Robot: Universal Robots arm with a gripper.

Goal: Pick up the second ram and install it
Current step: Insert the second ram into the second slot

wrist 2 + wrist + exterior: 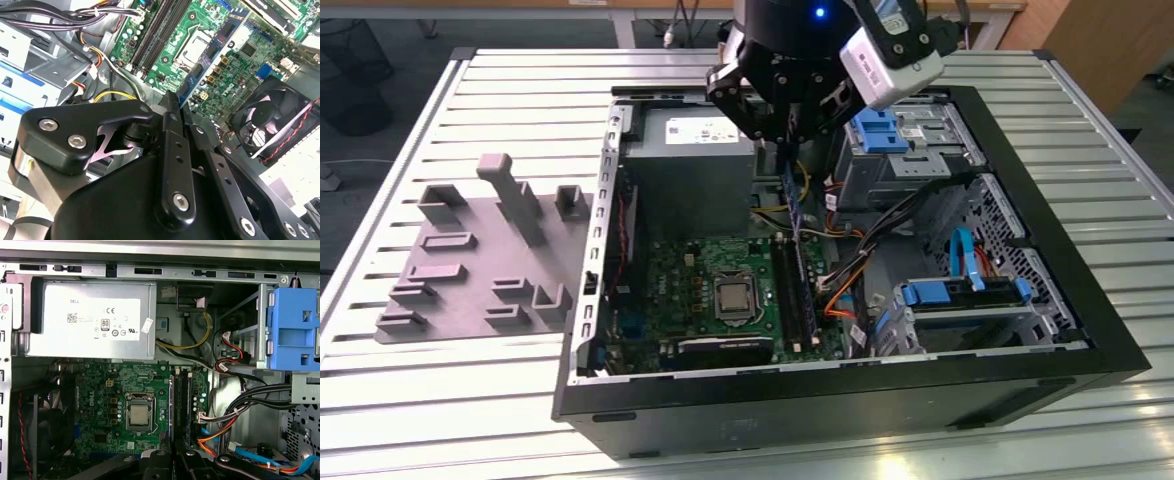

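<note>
Hovering over motherboard [707, 290]: hand [787, 140], apparently gripping second ram [790, 185].

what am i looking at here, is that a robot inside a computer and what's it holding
Yes. The exterior view shows a robot arm's gripper hanging over an open computer case that lies on a slatted metal table. A thin, flat strip hangs from it, seemingly the second ram, above the black memory slots of the green motherboard. The two wrist views come from cameras riding on the arm: both look down into the case, past black gripper parts, at the motherboard, cables and a fan. Beside the case sits a grey holder tray.
</note>
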